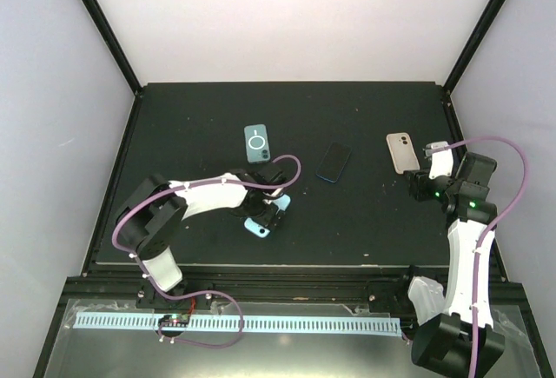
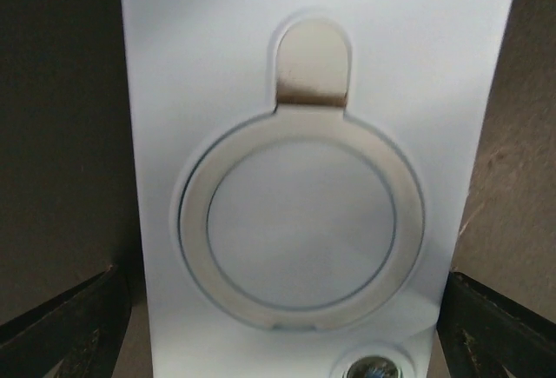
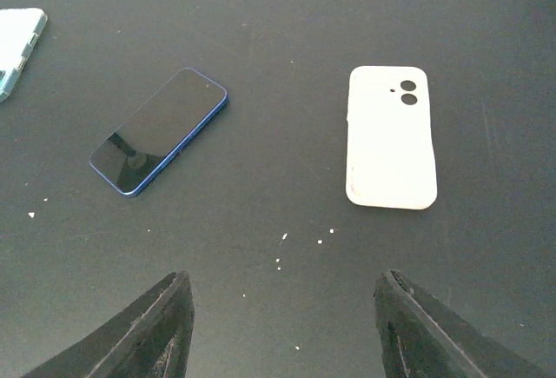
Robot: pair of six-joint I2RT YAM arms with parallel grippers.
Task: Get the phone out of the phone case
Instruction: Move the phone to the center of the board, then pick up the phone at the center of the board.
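Top external: three phone cases point(image 1: 257, 143) point(image 1: 401, 152) point(image 1: 254, 228), apparently, and one phone point(image 1: 334, 162).

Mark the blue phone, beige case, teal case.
blue phone point(image 3: 159, 130), right wrist view, middle of the screen.
beige case point(image 3: 391, 148), right wrist view, middle of its back.
teal case point(image 1: 258, 143), top view, inside its ring.

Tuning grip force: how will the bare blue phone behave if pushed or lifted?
The blue phone looks like a rigid slab, so probably no flex. Its glossy screen suggests slippery faces. Lying flat, it should slide, not roll or tip.
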